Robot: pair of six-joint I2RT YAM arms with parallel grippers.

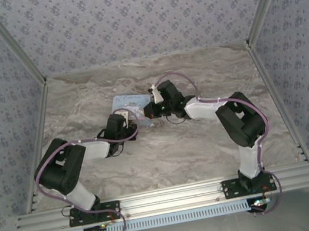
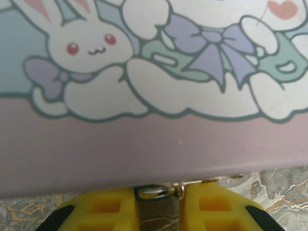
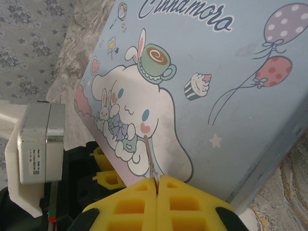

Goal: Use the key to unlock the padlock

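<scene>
My right gripper [image 3: 157, 185] is shut on the key [image 3: 149, 156], a slim grey blade that sticks up from between the yellow fingertips over the tin's cartoon lid. My left gripper [image 2: 159, 204] is at the tin's pink front edge. A small shiny metal piece with a dark teal rim, the padlock [image 2: 156, 192], spans the gap between its tips; most of the body is hidden under the tin's edge. In the top view the left gripper [image 1: 137, 120] and the right gripper [image 1: 149, 111] nearly meet at the tin's near right corner.
The light-blue cartoon tin box [image 1: 123, 103] lies on the marble table [image 1: 179, 153], close in front of both wrist cameras [image 2: 144, 144] [image 3: 231, 96]. The left arm's yellow fingers [image 3: 103, 168] and grey camera block [image 3: 36, 144] sit just left of the right gripper. Patterned walls enclose the table.
</scene>
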